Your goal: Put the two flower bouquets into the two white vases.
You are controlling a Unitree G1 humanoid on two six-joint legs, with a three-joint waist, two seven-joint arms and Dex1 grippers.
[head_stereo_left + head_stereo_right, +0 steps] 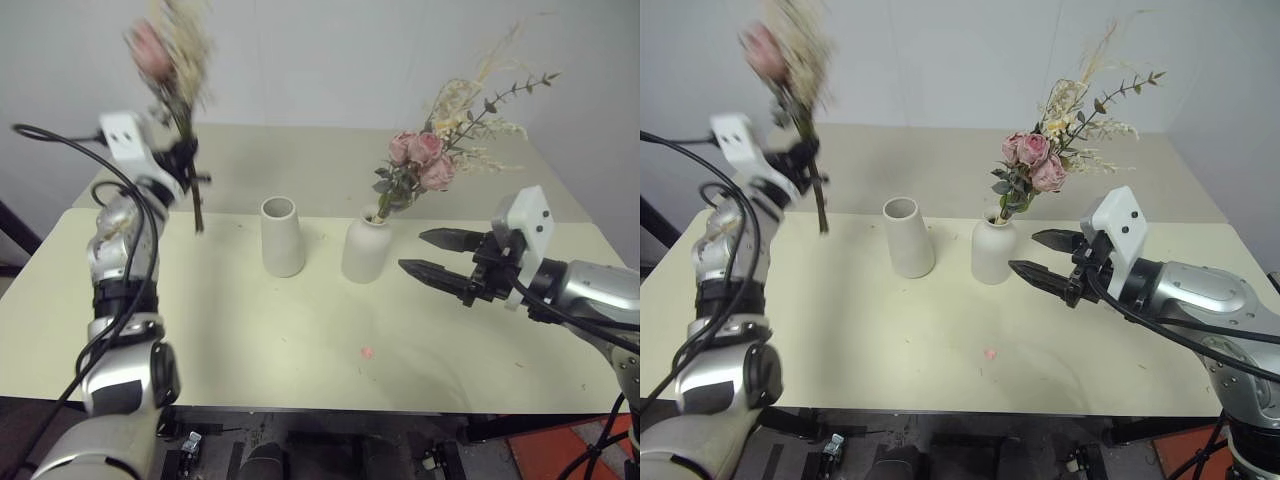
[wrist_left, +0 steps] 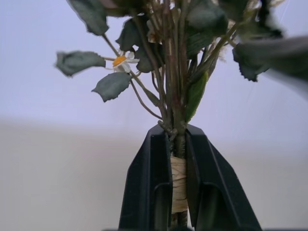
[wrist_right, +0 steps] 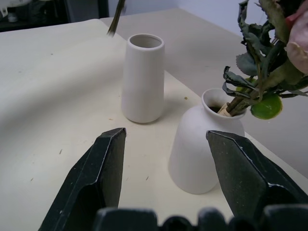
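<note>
Both vases look like matt white ceramic, smooth: the cylinder [image 3: 143,77] and the bottle [image 3: 200,144]; the table [image 1: 300,340] has a pale, matt, smooth top with a few specks; the held bouquet [image 2: 173,72] is dry and papery, its leaves dull green, its stems bound in pale fibrous tape; the black fingers [image 3: 96,178] look like smooth, faintly shiny plastic; the arm shells [image 1: 1210,290] look like glossy silver metal.

no readable text, labels or numbers
</note>
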